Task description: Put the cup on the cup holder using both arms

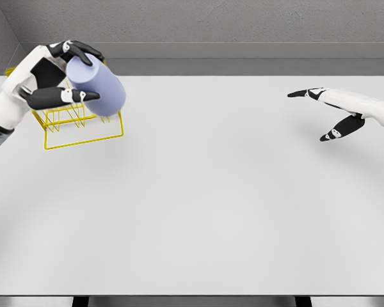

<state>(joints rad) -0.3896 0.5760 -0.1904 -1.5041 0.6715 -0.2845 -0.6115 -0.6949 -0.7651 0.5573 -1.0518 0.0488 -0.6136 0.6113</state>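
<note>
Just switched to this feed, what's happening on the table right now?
The left hand grips a pale blue cup, tilted, held over the yellow wire cup holder at the table's far left. The cup is not yet set down on the holder. The right hand hangs open over the table's right side, holding nothing, well away from the cup.

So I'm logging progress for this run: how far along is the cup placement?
Picked up: the left hand grips the pale blue cup, tilted, above the yellow wire cup holder at the table's far left. In hand: bringing it to the rack. Left: seating the cup and letting go. The right hand is open above the table's right side, holding nothing.
</note>
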